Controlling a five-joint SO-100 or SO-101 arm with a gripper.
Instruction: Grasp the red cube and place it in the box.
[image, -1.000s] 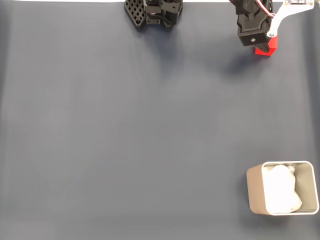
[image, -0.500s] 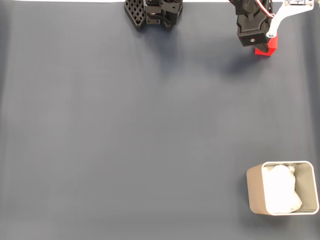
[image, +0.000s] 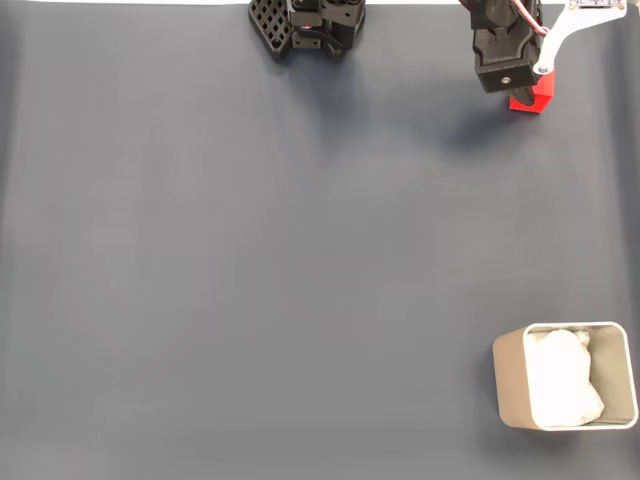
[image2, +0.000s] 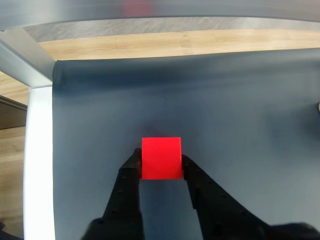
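The red cube sits at the top right of the fixed view, partly under my gripper. In the wrist view the red cube is squeezed between the two black fingers, with the gripper shut on its left and right faces. Whether the cube rests on the dark mat or hangs just above it I cannot tell. The box, beige with a white lining, stands at the bottom right of the fixed view, far from the cube.
A dark grey mat covers the table. The arm's black base stands at the top middle. In the wrist view the mat's edge, a white table rim and wooden floor lie close behind and beside the cube.
The cube and gripper have barely moved in the fixed view. The box has not moved.
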